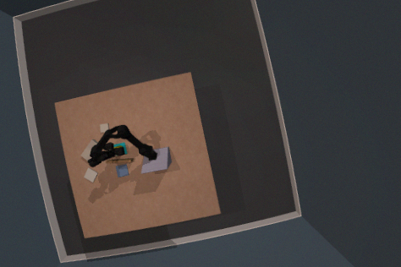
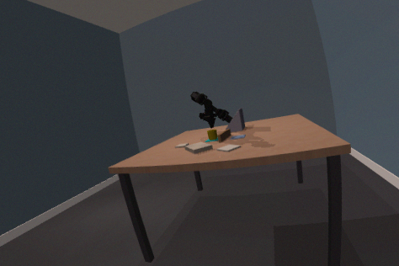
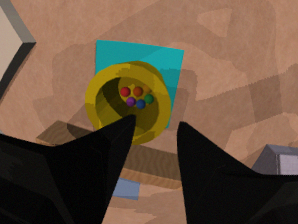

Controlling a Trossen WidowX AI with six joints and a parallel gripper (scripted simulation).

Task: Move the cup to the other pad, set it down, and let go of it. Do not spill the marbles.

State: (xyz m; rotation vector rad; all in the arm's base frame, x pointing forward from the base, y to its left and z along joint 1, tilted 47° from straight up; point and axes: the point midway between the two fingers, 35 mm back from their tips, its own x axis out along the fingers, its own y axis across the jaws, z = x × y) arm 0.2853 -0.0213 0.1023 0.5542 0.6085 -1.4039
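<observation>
Wooden table (image 2: pixel 295 139): cup (image 3: pixel 129 102) with marbles (image 3: pixel 135 96) upright on teal pad (image 3: pixel 168 64); gripper (image 3: pixel 152 137) above, fingers partly parted, holding nothing, apparently released.

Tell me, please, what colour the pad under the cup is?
Cyan pad, clearest in the wrist view.

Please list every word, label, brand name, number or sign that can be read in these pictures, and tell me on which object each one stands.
There are none: no text, number or sign can be read in any view.
The yellow cup, the teal pad under it and the black fingers show plain surfaces.
The flat pale slabs on the table look blank, though they are too small to rule out fine print.
</observation>
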